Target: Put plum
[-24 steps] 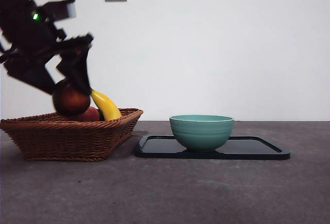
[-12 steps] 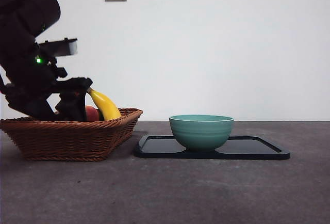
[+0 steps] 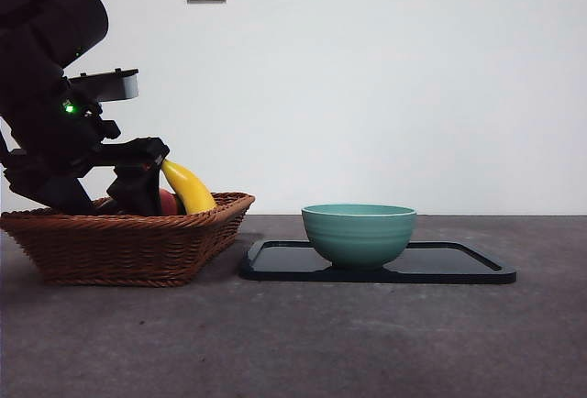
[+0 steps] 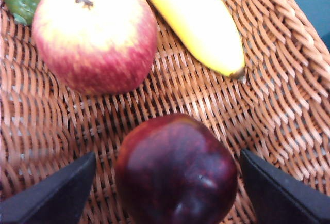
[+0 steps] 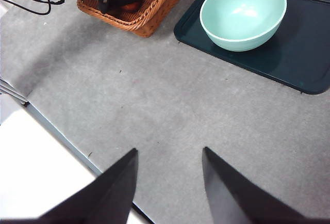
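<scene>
My left gripper (image 4: 167,182) is spread wide around the plum (image 4: 175,170) in the basket (image 4: 289,79), not touching it. Lifting crooked could nudge it into the apple (image 4: 95,33). Right gripper (image 5: 170,182) waits open.

apple (image 4: 94,35) and banana (image 4: 192,20) close beyond plum (image 4: 176,170), bare wicker either side
</scene>
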Action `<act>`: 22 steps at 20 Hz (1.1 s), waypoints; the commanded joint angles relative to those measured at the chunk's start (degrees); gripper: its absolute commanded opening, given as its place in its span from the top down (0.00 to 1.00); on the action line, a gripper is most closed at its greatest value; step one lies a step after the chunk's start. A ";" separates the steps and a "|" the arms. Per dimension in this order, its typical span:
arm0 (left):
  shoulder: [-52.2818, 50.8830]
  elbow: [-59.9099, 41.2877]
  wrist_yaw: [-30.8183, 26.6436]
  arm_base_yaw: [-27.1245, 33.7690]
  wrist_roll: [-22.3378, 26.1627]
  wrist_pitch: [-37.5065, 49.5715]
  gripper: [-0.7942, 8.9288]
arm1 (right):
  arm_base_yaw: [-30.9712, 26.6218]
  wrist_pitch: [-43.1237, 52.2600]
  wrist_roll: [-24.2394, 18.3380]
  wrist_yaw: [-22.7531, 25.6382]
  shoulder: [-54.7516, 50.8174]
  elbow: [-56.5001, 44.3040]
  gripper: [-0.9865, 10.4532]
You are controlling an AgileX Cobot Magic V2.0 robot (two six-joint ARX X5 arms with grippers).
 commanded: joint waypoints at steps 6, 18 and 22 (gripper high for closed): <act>-9.60 0.57 0.24 -0.26 -1.27 -1.38 0.46 | 0.28 0.61 -0.42 0.11 0.26 0.37 0.74; -32.85 0.57 27.12 -0.35 -2.12 -22.77 0.47 | 0.24 2.47 -0.42 1.46 0.28 0.37 0.74; -36.89 0.57 35.39 -0.35 -1.95 -32.13 0.47 | 0.24 2.47 -0.37 1.46 0.28 0.37 0.74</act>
